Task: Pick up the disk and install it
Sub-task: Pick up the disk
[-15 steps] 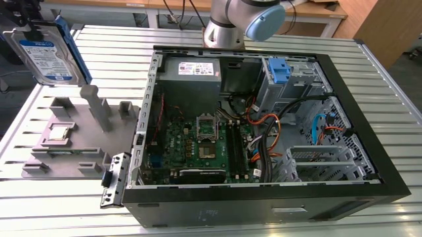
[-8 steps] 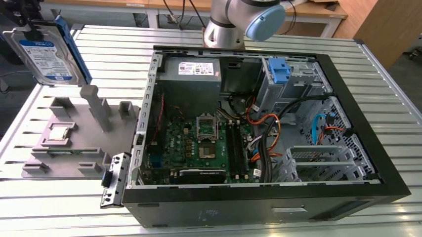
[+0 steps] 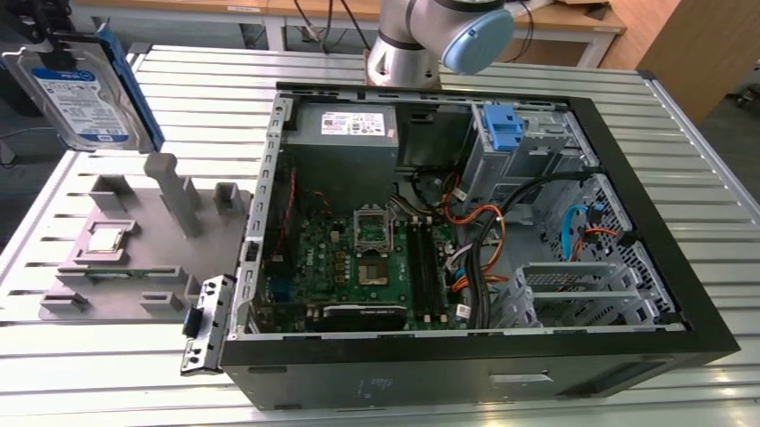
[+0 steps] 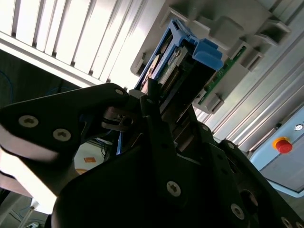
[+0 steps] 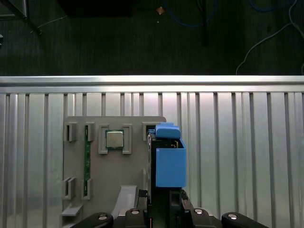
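The disk [image 3: 89, 98], a silver-grey drive with a white-and-blue label in a bright blue carrier, hangs upright in the air above the grey holder block at the exterior view's left. My gripper [image 3: 62, 40] is shut on its upper end. The second wrist view shows the disk [image 4: 178, 59] edge-on, running away from the black fingers [image 4: 151, 102], which clamp it from both sides. The first wrist view looks down the blue carrier [image 5: 169, 161], which sticks out past my gripper [image 5: 162, 198] over the holder block [image 5: 128, 175].
The grey holder block [image 3: 131, 258] carries a processor chip [image 3: 107, 240] and a green memory stick [image 5: 87, 156]. At the exterior view's right, an open computer case [image 3: 665, 356] lies on the slatted metal table [image 3: 95, 382]. A blue bracket [image 3: 503, 124] stands on its drive bay.
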Tool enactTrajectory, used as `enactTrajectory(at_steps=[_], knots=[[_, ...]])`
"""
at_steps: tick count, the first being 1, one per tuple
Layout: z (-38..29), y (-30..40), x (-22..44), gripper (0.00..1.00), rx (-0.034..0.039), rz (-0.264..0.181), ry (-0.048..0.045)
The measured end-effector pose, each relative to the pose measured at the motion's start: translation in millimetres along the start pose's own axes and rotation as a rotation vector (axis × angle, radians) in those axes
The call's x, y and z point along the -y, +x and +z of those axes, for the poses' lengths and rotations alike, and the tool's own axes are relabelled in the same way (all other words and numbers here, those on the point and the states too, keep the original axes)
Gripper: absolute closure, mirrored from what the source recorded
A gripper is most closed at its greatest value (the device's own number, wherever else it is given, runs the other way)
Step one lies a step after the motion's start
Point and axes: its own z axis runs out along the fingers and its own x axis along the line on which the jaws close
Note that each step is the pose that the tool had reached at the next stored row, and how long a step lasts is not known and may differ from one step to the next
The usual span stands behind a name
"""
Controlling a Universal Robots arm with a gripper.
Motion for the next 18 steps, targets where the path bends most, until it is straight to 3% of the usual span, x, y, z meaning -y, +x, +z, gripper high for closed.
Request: enactTrajectory(at_steps=[18], knots=[[-31.4,-1.4,-1.0,0.65,0.0,0.0,0.0]])
